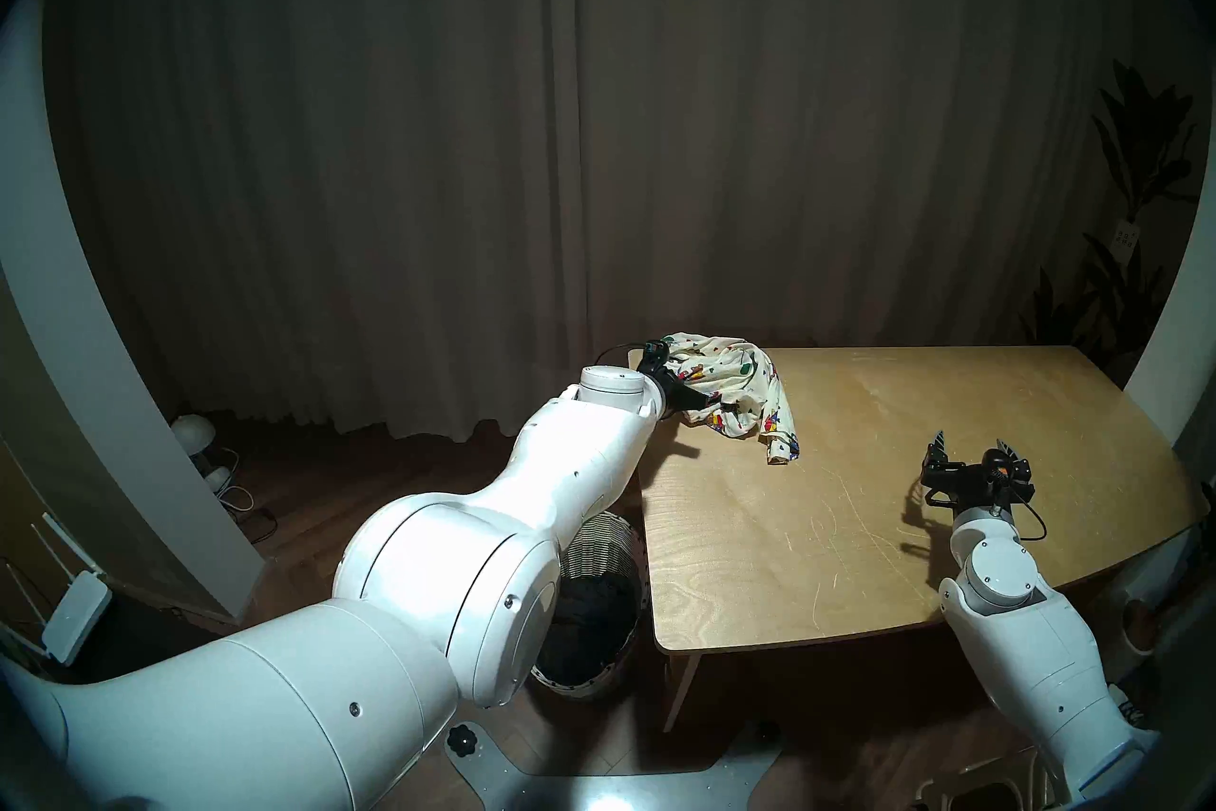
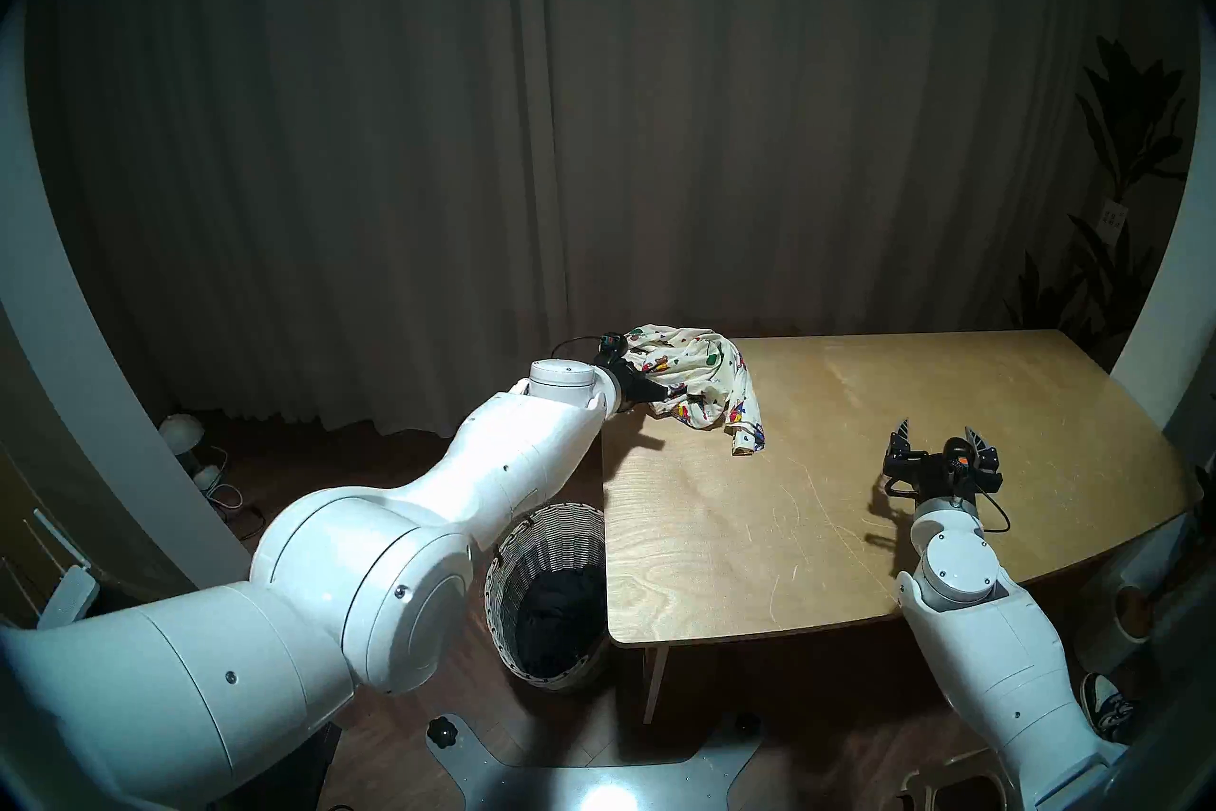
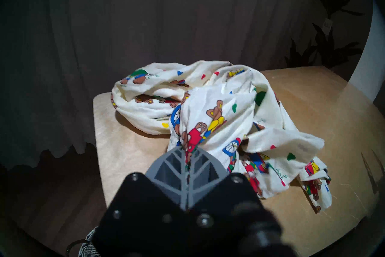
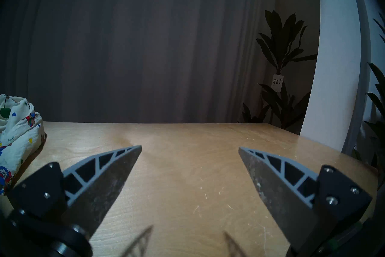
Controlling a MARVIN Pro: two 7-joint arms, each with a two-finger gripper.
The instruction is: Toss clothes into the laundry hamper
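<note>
A dim room with a dark curtain (image 1: 460, 132) across the far wall. One wooden tabletop (image 1: 855, 526) fills the right half of the scene. One round woven laundry hamper (image 2: 520, 559) stands on the floor just beside the tabletop's near left corner; dark clothing (image 2: 553, 619) lies inside it, too dark to count. One cream garment with cartoon bear prints (image 3: 218, 108) lies crumpled at the tabletop's far left corner. Two white robot arms reach in. The left hand (image 3: 188, 151) is closed, its grey fingers pinching a fold of the cream garment. The right hand (image 4: 189, 147) hovers over the bare right side of the tabletop, fingers spread wide, holding nothing.
</note>
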